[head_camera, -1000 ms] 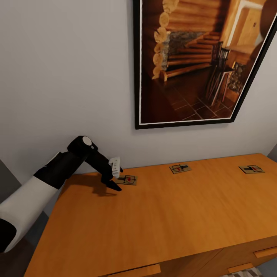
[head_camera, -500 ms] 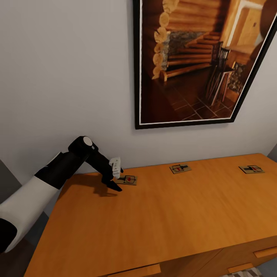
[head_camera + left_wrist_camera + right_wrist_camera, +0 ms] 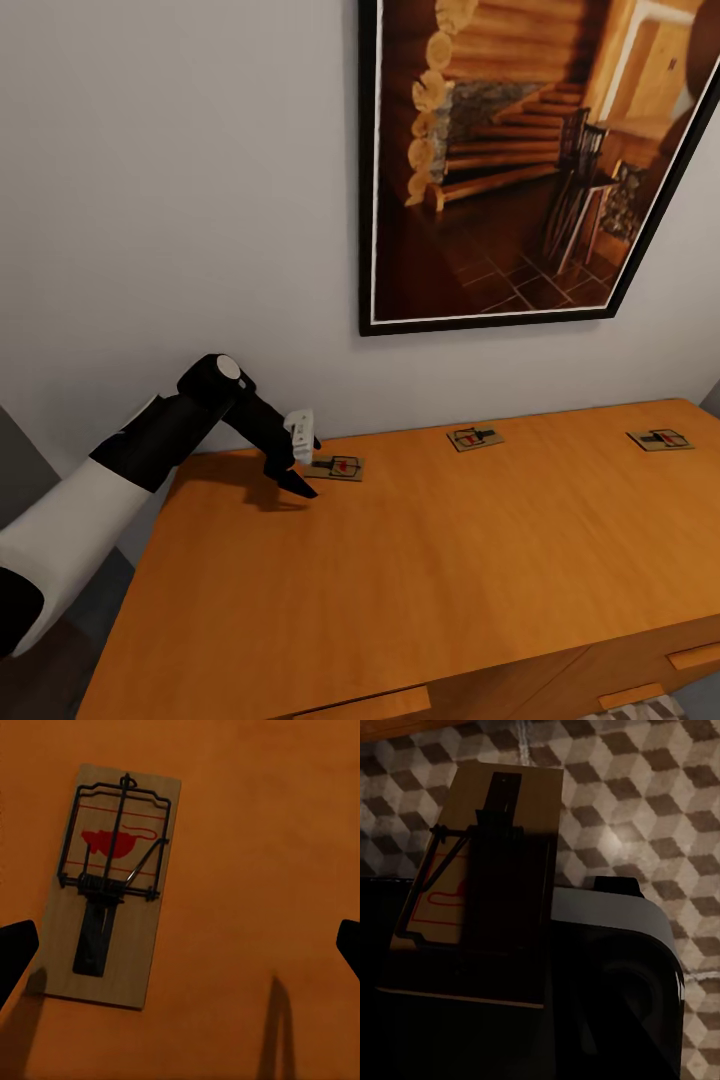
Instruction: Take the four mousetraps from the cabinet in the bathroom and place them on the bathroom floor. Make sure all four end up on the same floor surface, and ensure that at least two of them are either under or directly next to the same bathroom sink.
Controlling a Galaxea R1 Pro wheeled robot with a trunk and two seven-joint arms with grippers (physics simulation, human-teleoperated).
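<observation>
Three mousetraps lie on the orange-brown cabinet (image 3: 420, 580) top near the wall: one at the left (image 3: 335, 466), one in the middle (image 3: 474, 438), one at the right (image 3: 660, 439). My left gripper (image 3: 308, 464) hovers just left of the leftmost trap, open. In the left wrist view that mousetrap (image 3: 112, 885) lies flat inside the gap, close to one dark fingertip (image 3: 15, 952), and my left gripper (image 3: 180, 949) is spread wide. My right gripper (image 3: 506, 840) is shut on another mousetrap (image 3: 442, 877), held above the cube-patterned bathroom floor (image 3: 645, 795).
A large framed picture (image 3: 530, 160) hangs on the pale wall above the cabinet. Drawer fronts with bar handles (image 3: 695, 657) show at the cabinet's front edge. The robot's dark base (image 3: 615, 982) sits under the right gripper.
The head view has shifted slightly, so the picture sits further right. My left gripper stays beside the leftmost mousetrap, still open.
</observation>
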